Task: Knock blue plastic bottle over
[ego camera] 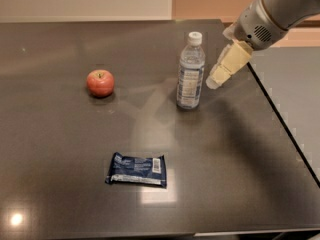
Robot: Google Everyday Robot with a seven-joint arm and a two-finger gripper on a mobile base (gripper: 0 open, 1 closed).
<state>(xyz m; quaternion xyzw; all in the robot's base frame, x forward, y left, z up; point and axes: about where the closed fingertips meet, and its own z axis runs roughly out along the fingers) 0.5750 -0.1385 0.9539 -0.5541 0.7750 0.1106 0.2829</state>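
The blue plastic bottle (pixel 190 71) stands upright on the dark table (pixel 60 149), right of centre. It is clear, with a white cap and a blue-and-white label. My gripper (pixel 216 80) comes in from the upper right on a grey arm. Its cream fingertips hang just right of the bottle at label height, a small gap away from it.
A red apple (pixel 100 82) sits to the left of the bottle. A flat dark blue snack wrapper (pixel 136 169) lies nearer the front. The table's right edge (pixel 285 129) runs diagonally just beyond my gripper.
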